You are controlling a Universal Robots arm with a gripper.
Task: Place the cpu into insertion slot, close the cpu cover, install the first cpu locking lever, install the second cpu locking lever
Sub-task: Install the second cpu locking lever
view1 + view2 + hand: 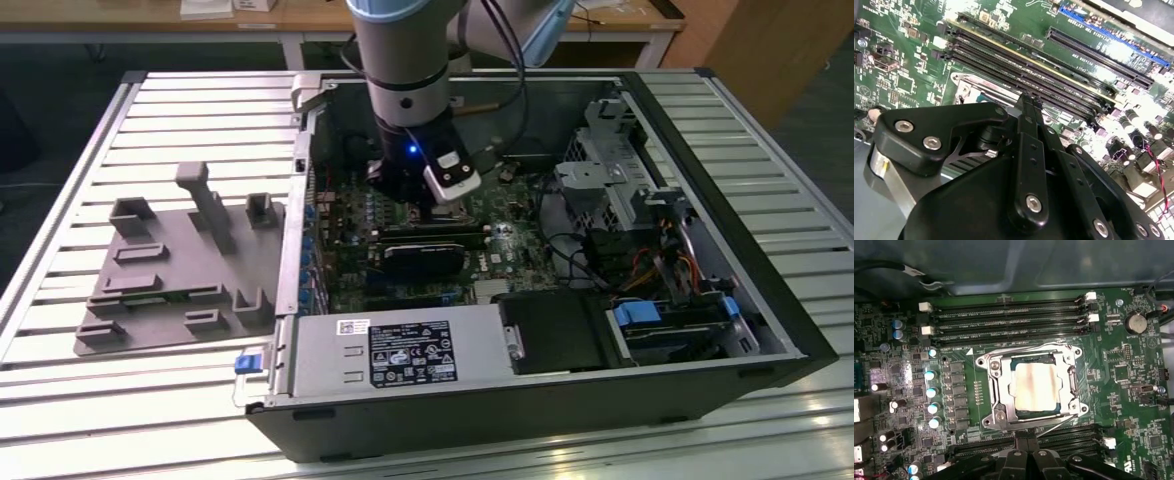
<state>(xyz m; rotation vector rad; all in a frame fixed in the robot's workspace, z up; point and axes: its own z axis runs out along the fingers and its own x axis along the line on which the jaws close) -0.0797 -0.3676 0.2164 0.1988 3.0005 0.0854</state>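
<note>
Cpu (pixel 1035 387): seated in the insertion slot (pixel 995 416); its silver top shows through the cpu cover (pixel 1070 386), which lies flat over it.
Gripper (pixel 1027 444): jaws together, empty, near the slot's edge.
Handling (judged): chip light, stiff, fragile underneath, so hold by the edges only. Cover is thin sheet metal; press on the frame.

— The cpu (pixel 1035 387), what finish?
— Silver-grey metal, softly shiny. The cpu cover (pixel 998 390) is brighter bare metal; my claw (pixel 1029 100) is matt black with bright metal screws (pixel 1034 202).
</note>
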